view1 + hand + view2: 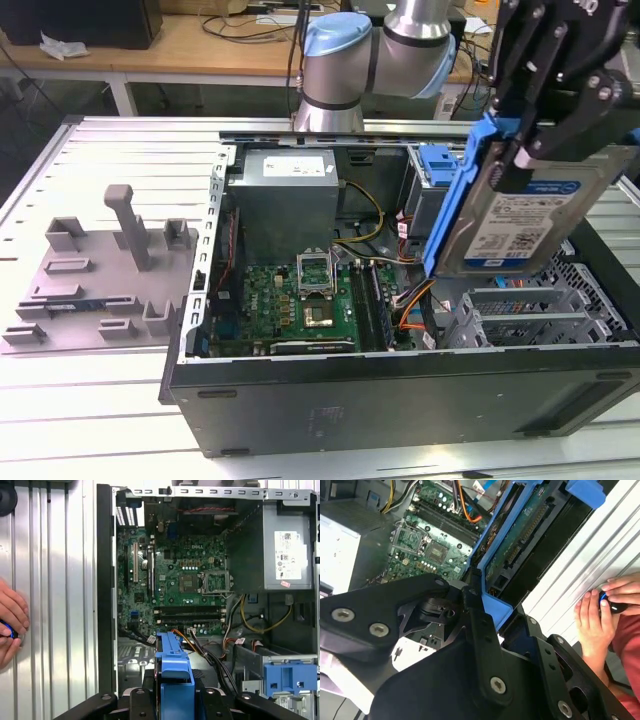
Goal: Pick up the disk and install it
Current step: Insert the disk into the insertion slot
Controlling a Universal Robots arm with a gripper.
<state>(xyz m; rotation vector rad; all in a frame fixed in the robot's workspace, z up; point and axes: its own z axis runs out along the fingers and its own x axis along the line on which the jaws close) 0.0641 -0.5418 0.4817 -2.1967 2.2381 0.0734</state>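
The disk (505,225), a silver-grey drive with a white-and-blue label and a blue frame, hangs tilted over the open computer case (400,385) at the exterior view's right. My black gripper (522,160) is shut on its upper part. In the second wrist view the disk (520,535) shows its green circuit side inside the blue frame, with a black finger (477,625) pressed on the frame's edge. The first wrist view has the disk's blue frame edge (174,667) above the case's interior.
Inside the case lie a green motherboard (300,300), a grey power supply box (285,200) with a white sticker, cables, and a blue plastic bay part (440,165). A grey fixture (110,270) stands on the table left of the case. A person's hand (597,617) rests on the table.
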